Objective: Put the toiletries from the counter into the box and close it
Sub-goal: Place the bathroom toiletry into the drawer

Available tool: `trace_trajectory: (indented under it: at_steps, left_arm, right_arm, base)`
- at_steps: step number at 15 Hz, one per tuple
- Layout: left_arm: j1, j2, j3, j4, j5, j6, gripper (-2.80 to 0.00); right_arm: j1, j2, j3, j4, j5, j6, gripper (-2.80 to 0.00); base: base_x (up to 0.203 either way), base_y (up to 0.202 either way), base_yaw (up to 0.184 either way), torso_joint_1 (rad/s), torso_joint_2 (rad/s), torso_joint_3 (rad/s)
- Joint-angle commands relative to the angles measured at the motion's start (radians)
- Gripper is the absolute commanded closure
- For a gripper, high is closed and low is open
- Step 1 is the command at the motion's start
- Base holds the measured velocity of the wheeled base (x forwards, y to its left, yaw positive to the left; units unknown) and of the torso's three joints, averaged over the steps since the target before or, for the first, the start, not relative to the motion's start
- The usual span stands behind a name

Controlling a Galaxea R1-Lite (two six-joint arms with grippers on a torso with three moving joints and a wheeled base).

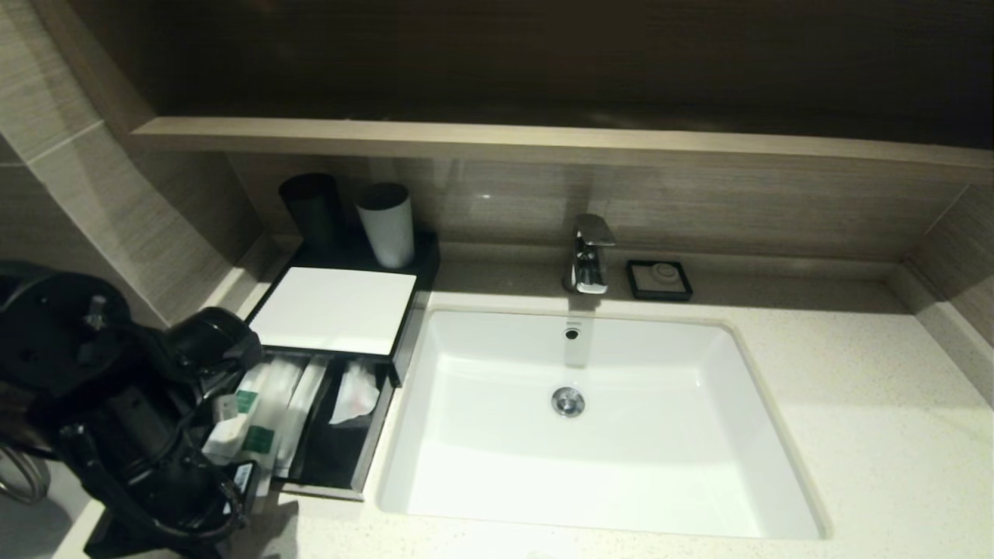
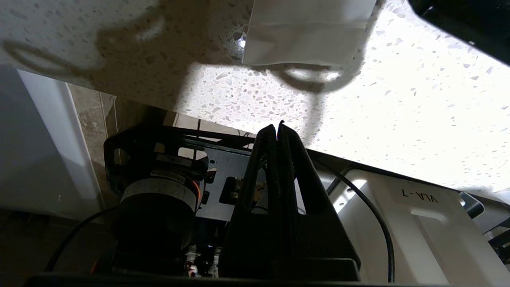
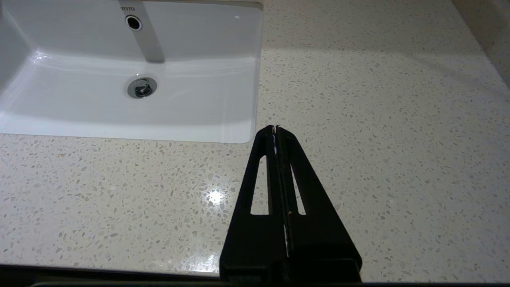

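Note:
The black box (image 1: 334, 309) with its white top panel stands left of the basin, its drawer (image 1: 334, 446) pulled out toward me. Slim translucent-white toiletries (image 1: 264, 407) with green ends lie in the drawer's left part, and a crumpled white packet (image 1: 356, 392) lies in the right part. My left arm (image 1: 132, 419) hangs over the drawer's front left corner. My left gripper (image 2: 277, 126) is shut and empty, at the speckled counter's (image 2: 398, 99) front edge. The end of a white packet (image 2: 306, 32) rests on the counter beyond the fingertips, apart from them. My right gripper (image 3: 275, 127) is shut and empty above the counter.
The white basin (image 1: 660, 497) fills the middle of the counter, with a chrome tap (image 1: 590, 255) behind it. A black cup (image 1: 312, 208) and a white cup (image 1: 386, 223) stand at the box's back. A small black soap dish (image 1: 659, 279) sits right of the tap.

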Motion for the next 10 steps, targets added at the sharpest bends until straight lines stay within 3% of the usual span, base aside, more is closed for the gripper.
trace_trajectory:
  at_steps: [1,10]
  left_arm:
    - [0.0,0.021,-0.002,-0.006,0.002,-0.003,0.0]
    - [0.0,0.04,-0.015,-0.036,0.012,-0.003,0.0]
  right_arm:
    - [0.0,-0.001,0.0,0.0,0.0,0.0,0.0]
    - [0.0,-0.001,0.0,0.0,0.0,0.0,0.0]
  base:
    - [0.0,0.0,0.0,0.0,0.0,0.0]
    - [0.0,0.0,0.0,0.0,0.0,0.0]
